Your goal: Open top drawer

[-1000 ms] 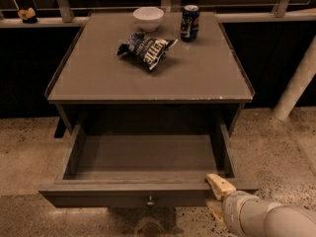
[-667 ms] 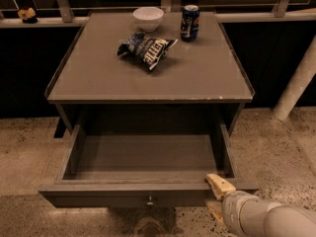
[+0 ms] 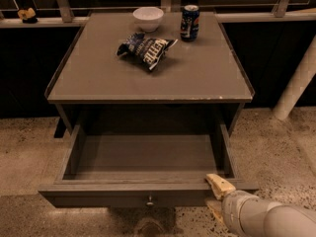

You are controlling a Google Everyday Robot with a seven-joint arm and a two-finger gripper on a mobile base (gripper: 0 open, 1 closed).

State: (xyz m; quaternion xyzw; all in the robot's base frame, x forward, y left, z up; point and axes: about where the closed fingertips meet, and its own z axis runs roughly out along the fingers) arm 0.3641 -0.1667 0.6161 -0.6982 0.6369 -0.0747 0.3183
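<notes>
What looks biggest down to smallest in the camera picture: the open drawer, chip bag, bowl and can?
1. drawer, by far
2. chip bag
3. bowl and can: look about alike, too close to rank
The claw sits at the drawer's front right edge.

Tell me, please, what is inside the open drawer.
The drawer shows only its bare floor; the strip just behind its front is hidden. The end effector is at the front's right end.

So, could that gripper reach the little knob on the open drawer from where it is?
Probably yes: the gripper sits at the front edge of the top drawer, right of the knob, and nothing lies between them along that front.
</notes>
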